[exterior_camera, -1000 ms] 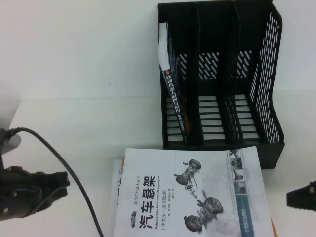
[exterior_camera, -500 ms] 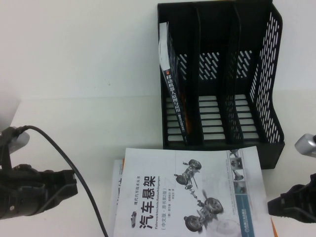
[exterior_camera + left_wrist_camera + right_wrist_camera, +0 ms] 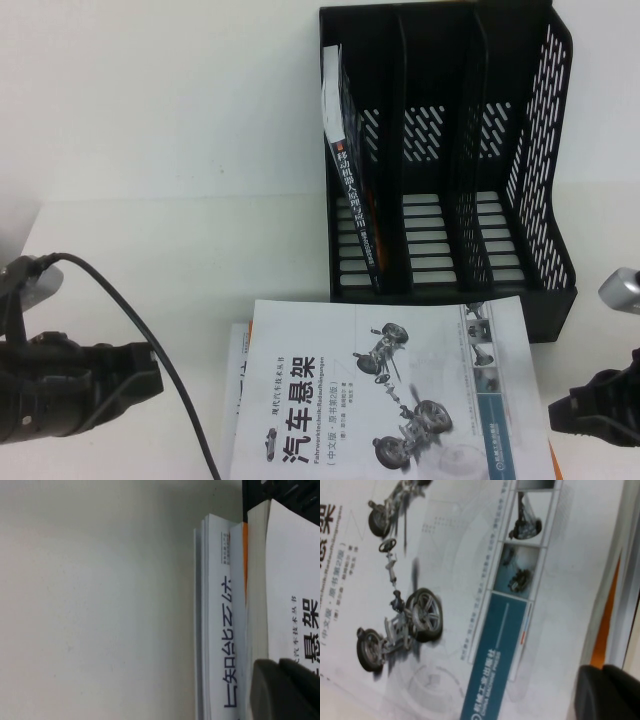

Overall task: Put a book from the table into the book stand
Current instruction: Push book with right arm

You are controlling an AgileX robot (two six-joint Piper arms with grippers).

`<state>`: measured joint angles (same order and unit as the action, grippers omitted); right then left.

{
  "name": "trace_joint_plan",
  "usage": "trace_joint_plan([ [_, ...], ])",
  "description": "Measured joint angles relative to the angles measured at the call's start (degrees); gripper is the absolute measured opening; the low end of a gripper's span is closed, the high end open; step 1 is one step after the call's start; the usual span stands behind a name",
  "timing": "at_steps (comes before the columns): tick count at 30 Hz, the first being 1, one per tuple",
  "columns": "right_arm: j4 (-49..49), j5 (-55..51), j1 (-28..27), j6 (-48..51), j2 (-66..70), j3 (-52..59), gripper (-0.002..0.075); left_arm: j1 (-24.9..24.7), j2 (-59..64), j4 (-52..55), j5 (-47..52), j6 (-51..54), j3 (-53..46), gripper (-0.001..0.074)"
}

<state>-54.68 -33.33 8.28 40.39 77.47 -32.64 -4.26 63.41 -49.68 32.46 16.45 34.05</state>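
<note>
My left gripper (image 3: 150,382) hangs low over the plain white flat tabletop (image 3: 150,180) on my left side, near the left edge of the book pile but apart from it, its black fingers pressed together and holding nothing; a black cable (image 3: 130,320) arcs over that arm. My right gripper (image 3: 560,412) sits low at my right, just beside the right edge of the pile, and it is closed and holding nothing. The large thin paperback with the white-grey front, the car suspension drawing, the black Chinese title and the teal strip (image 3: 390,390) lies flat and face up at the near edge of the table, on top of the pile. Under it lies a white book with orange edging (image 3: 238,395), which sticks out on the left side. In my left wrist view, this lower white book (image 3: 220,630) and the paperback's page edges (image 3: 255,580) run side by side. In my right wrist view, the paperback's cover (image 3: 445,580) fills most of the frame. The black plastic file holder with three upright slots and perforated walls (image 3: 545,180) stands just beyond the paperback. Its leftmost slot holds a dark-spined book with white lettering (image 3: 352,190), standing on edge and leaning slightly; the other two slots hold no books.
</note>
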Motion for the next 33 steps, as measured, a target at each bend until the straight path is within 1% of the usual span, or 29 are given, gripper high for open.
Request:
trace_joint_plan([
  [5, -0.1, 0.9, 0.0, 0.1, 0.0, 0.0, -0.0001, 0.0, 0.0, -1.7, 0.0, 0.1, 0.0, -0.0002],
  [14, -0.7, 2.0, 0.0, 1.4, 0.0, 0.0, -0.0001, 0.0, 0.0, -8.3, 0.0, 3.6, 0.0, -0.0002],
  [24, -2.3, 2.2, 0.0, 4.1, 0.7, 0.0, -0.0001, 0.0, 0.0, -9.2, 0.6, 4.3, 0.0, -0.0002],
  [28, -4.8, 1.8, 0.0, 5.4, 3.4, 0.0, -0.0001, 0.0, 0.0, -9.2, 0.8, 4.5, 0.0, -0.0002],
  [33, -10.2, 0.8, 0.0, 9.4, 5.2, -0.1, -0.0001, 0.0, 0.0, -9.2, 0.8, 4.8, 0.0, -0.0002],
])
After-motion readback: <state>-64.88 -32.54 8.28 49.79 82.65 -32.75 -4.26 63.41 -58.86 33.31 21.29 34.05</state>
